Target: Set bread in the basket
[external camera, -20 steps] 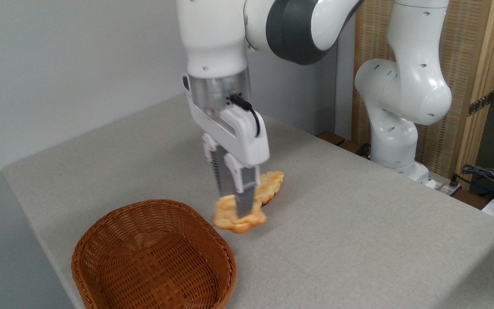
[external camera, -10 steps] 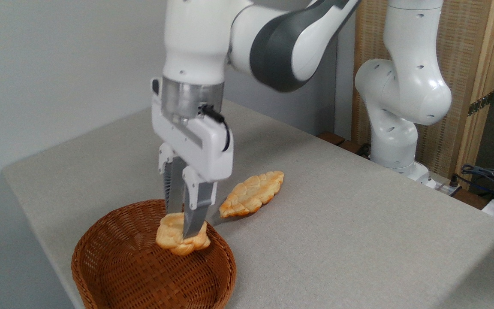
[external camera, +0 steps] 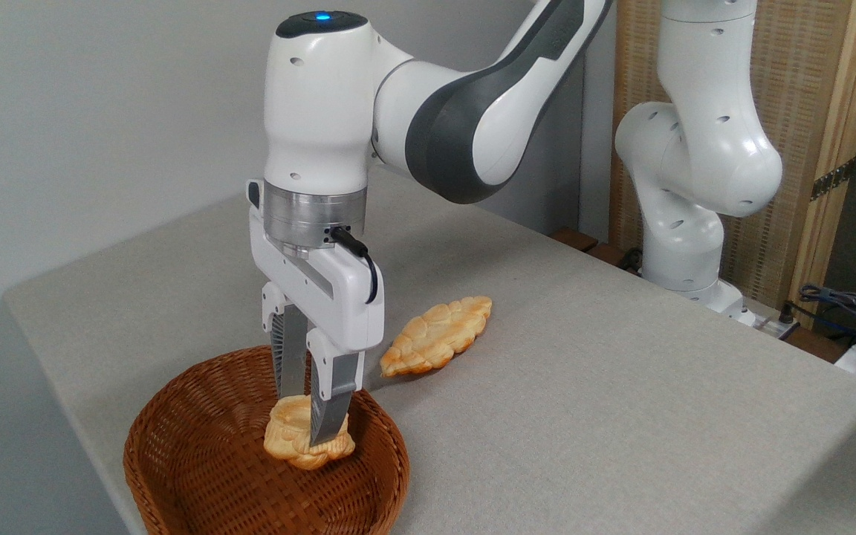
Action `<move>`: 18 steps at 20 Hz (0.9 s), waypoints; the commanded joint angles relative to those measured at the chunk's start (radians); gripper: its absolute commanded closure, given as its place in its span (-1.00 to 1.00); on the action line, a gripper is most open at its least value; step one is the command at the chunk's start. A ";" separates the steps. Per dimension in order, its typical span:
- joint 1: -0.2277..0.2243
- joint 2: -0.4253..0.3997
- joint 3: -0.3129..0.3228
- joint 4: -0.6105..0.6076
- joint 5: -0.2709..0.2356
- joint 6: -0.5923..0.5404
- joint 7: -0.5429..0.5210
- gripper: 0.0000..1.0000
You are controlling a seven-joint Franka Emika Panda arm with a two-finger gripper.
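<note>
The bread (external camera: 296, 443), a small lumpy golden bun, hangs inside the brown woven basket (external camera: 198, 475) at the table's front left, a little above its floor. My gripper (external camera: 309, 425) points straight down over the basket and is opening around the bun, one finger on each side of it. The near finger (external camera: 326, 416) covers the bun's middle.
A longer, flatter braided bread (external camera: 437, 336) lies on the grey table (external camera: 606, 401) just behind and right of the basket. The arm's white base (external camera: 684, 245) stands at the table's far right edge, with cables beyond it. The basket sits near the table's front-left edge.
My gripper carried the bun leftward from beside the braided bread to over the basket, then lowered it deeper inside. The braided bread, earlier partly hidden, now shows fully.
</note>
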 commanded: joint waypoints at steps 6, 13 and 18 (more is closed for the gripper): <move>-0.002 -0.004 0.003 0.010 -0.018 0.006 -0.015 -1.00; -0.002 -0.106 0.004 0.012 -0.018 -0.089 -0.115 -1.00; -0.002 -0.176 0.006 0.012 -0.017 -0.268 -0.116 -1.00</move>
